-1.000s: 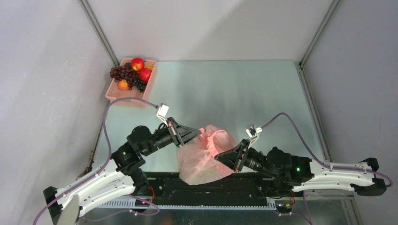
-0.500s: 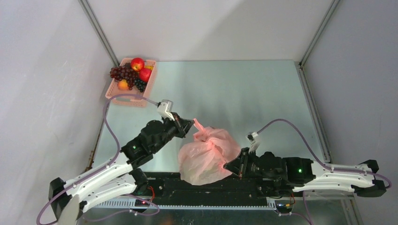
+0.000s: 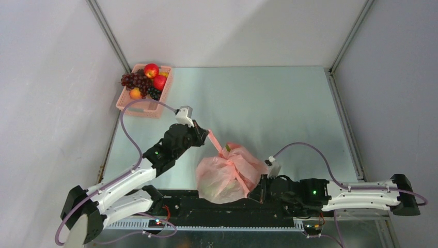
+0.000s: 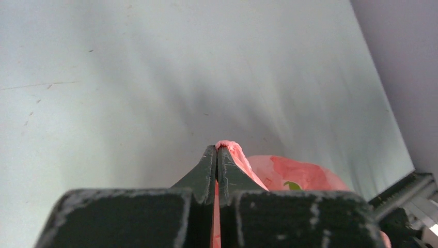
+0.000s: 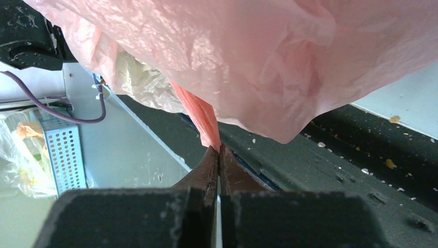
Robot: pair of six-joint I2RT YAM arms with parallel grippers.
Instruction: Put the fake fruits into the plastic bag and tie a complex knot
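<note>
The plastic bag (image 3: 227, 175) sits bulging at the near edge of the table (image 3: 268, 103), between my arms. My left gripper (image 3: 206, 135) is clamped on a taut pink strip of it, and my right gripper (image 3: 256, 190) pinches another strip low on its right. More fake fruits (image 3: 144, 80) fill the basket (image 3: 129, 106) in the far-left corner.
</note>
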